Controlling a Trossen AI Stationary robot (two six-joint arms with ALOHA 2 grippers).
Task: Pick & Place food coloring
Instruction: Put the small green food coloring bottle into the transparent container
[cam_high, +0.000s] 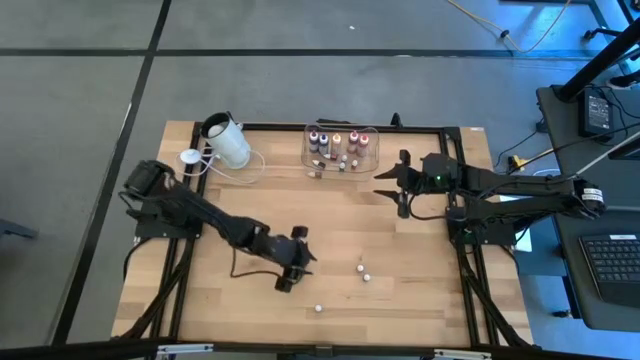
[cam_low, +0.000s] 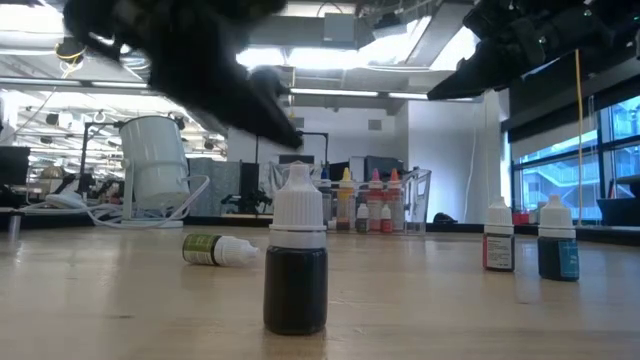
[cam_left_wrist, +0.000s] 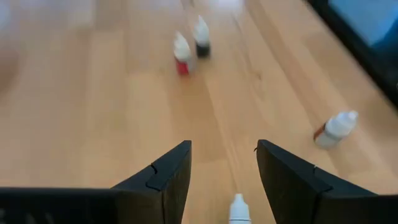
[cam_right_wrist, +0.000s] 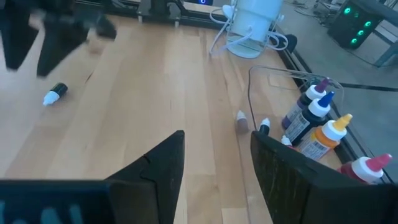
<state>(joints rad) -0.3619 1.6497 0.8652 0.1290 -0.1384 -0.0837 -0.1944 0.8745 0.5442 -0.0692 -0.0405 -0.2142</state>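
Observation:
Several tiny food coloring bottles are out on the wooden table. A red one (cam_low: 499, 240) and a blue one (cam_low: 557, 245) stand together right of centre (cam_high: 364, 269), and a dark one (cam_low: 295, 265) stands near the front edge (cam_high: 318, 309). A green-labelled bottle (cam_low: 220, 250) lies on its side. My left gripper (cam_high: 298, 262) hovers open above it, and the bottle's white cap (cam_left_wrist: 238, 208) shows between the fingers (cam_left_wrist: 222, 149). My right gripper (cam_high: 385, 183) hangs open (cam_right_wrist: 216, 138) beside the clear tub (cam_high: 340, 145), which holds more bottles (cam_right_wrist: 317, 118).
A white cylindrical cup (cam_high: 228, 140) with a white cable stands at the far left. One small bottle lies on the wood just outside the tub. A black frame runs around the table (cam_high: 200, 330), and bare wood lies between the two arms.

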